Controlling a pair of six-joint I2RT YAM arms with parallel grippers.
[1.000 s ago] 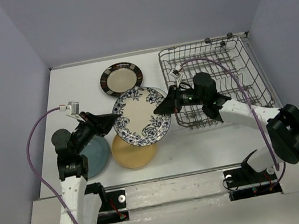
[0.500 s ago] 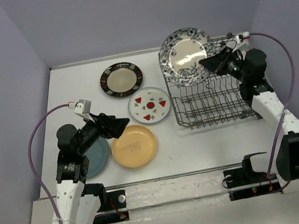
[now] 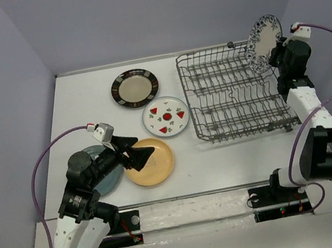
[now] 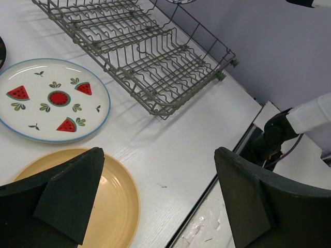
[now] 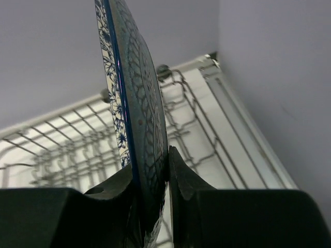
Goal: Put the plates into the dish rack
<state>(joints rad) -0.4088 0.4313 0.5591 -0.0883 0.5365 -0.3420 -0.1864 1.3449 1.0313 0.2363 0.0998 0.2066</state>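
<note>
A white table [image 3: 85,106] holds a grey wire dish rack [image 3: 244,131] on its right side, with no plate seated in its rows of tines. The right gripper [image 5: 152,178] is clamped on the lower rim of the white plate with a blue floral rim [image 3: 262,43], holding it on edge at the rack's far right corner. Its lower edge is in the air above the tines, not between them.

The left gripper [image 4: 158,155] hangs with its fingers spread wide above the far edge of the yellow plate [image 3: 157,164], gripping nothing. The teal-blue plate [image 3: 113,172] lies just left of the yellow one, partly under the left arm. The white plate with red fruit marks [image 3: 166,116] lies flat beside the rack's left side. The cream plate with a dark patterned rim [image 3: 134,88] lies farther back.
</note>
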